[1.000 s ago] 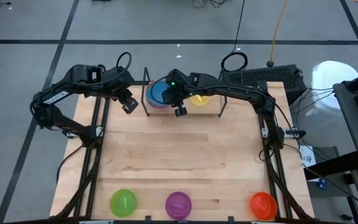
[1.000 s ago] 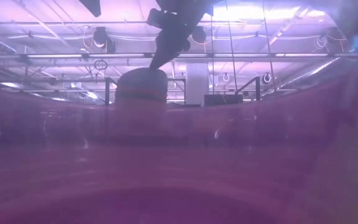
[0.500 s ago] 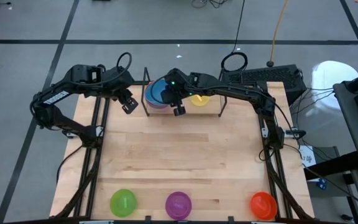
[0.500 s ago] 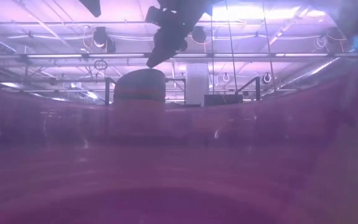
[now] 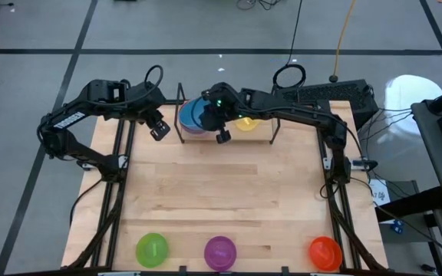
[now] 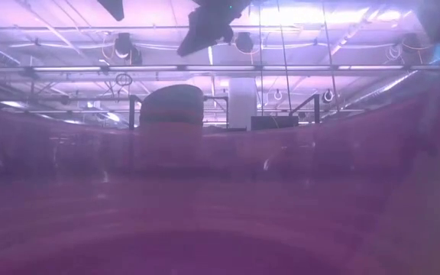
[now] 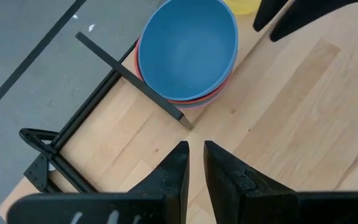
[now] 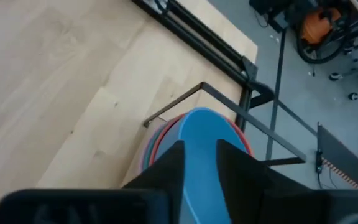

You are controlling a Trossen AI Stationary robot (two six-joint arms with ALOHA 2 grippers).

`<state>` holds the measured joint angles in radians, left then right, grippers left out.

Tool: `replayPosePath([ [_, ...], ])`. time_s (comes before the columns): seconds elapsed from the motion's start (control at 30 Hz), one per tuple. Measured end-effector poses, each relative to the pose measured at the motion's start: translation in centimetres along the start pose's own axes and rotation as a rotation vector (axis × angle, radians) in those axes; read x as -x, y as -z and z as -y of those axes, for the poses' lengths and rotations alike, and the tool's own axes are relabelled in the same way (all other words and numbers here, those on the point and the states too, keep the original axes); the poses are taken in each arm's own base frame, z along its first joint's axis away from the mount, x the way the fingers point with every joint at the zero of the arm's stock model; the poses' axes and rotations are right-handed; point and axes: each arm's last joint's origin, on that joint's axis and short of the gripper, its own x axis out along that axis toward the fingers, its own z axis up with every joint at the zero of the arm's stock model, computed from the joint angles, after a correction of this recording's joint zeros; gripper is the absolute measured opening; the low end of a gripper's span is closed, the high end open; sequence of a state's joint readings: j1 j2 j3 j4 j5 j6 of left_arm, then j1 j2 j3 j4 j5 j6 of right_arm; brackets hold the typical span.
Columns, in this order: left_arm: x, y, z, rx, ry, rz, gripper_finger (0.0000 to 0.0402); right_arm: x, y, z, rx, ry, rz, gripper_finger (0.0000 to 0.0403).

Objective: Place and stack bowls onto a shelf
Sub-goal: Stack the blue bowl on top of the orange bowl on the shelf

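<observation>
Since prev frame we've lifted the right gripper (image 5: 222, 136) off the blue bowl (image 5: 196, 115), fingers apart, empty. Bowl tops the stack at shelf (image 5: 179, 132) left end, saving room. Left gripper (image 5: 159, 129) waits nearby, slightly open.

We saw a stack of bowls (image 6: 172, 105) sitting far back behind purple haze, a dark gripper (image 6: 205, 27) hanging above it.

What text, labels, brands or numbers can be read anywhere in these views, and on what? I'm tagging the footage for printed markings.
Left arm: a strip of white lettering along one link in the high view, too small to read.
Bowls, shelf, table: no writing visible.
Keyboard behind the table: key legends too small to read.
Low view and both wrist views: no text can be made out.
</observation>
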<state>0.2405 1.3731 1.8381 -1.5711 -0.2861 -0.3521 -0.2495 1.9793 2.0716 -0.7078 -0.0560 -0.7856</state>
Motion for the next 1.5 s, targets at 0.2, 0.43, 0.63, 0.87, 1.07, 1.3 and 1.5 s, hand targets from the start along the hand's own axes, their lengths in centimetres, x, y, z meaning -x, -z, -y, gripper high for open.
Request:
replayPosePath([
  [0.2, 0.0, 0.0, 0.0, -0.001, 0.005, -0.002, 0.0056, 0.3, 0.5, 0.2, -0.019, -0.003, -0.024, 0.0007],
  [0.43, 0.0, 0.0, 0.0, -0.006, 0.006, -0.002, 0.0056, 0.2, 1.5, 0.9, -0.045, -0.004, -0.047, 0.0001],
  [0.63, 0.0, 0.0, 0.0, -0.009, 0.007, -0.002, 0.0056, -0.1, 2.4, 0.9, -0.073, -0.096, -0.020, 0.0000],
  [0.87, 0.0, 0.0, 0.0, -0.009, 0.007, -0.003, 0.0056, -2.2, 4.3, 0.0, -0.067, -0.103, -0.032, 0.0000],
  [1.07, 0.0, 0.0, 0.0, -0.009, 0.007, -0.003, 0.0056, -3.1, 5.5, -0.1, -0.080, -0.101, -0.046, 0.0000],
  [1.3, 0.0, 0.0, 0.0, -0.007, 0.007, -0.003, 0.0056, -3.3, 6.3, 0.0, -0.098, -0.103, -0.061, 0.0000],
  [1.5, 0.0, 0.0, 0.0, -0.002, 0.007, -0.003, 0.0056, -1.1, 4.3, -0.4, -0.038, -0.084, -0.002, 0.0000],
])
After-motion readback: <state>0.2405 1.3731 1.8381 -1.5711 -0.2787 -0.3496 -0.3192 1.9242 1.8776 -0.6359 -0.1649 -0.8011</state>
